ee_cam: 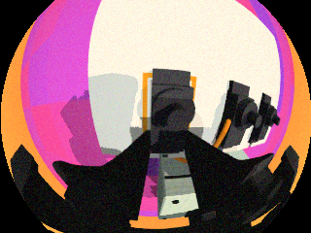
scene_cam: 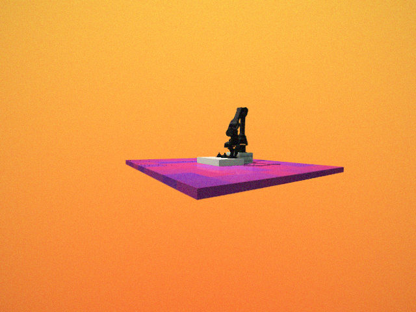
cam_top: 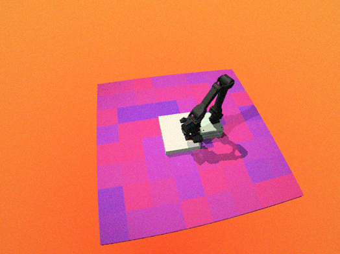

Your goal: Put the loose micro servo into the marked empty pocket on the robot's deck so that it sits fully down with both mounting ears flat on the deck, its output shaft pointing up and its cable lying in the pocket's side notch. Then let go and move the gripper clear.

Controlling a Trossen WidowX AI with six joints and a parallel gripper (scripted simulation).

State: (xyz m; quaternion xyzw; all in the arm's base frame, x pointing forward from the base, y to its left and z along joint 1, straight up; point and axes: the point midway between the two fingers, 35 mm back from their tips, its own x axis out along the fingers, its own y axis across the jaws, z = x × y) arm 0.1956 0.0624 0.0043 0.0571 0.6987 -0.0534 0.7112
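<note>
A big square table spreads out in patches of pink, magenta and purple, with an orange surround on every side. On it, a black robot arm rises at the far right part of a pale block setup, folds at a high elbow and reaches down toward the left and near side. Its shadow falls on the table to the right.

Under the arm's reach lies a broad, flat, off-white deck. Just beside it, near the arm's foot, is a smaller pale green-grey block.

The gripper points down over the right part of the deck, closed on the little dark motor. From the wrist, that motor sits between the fingertips, over the orange outline marked on the deck. Whether its ears lie flat I can't tell, and I can't make out its cable.

Two more dark motors, one nearer the held one and another beyond it, stand on the deck to the right in the wrist view. A short orange strip runs beside the nearer one.
</note>
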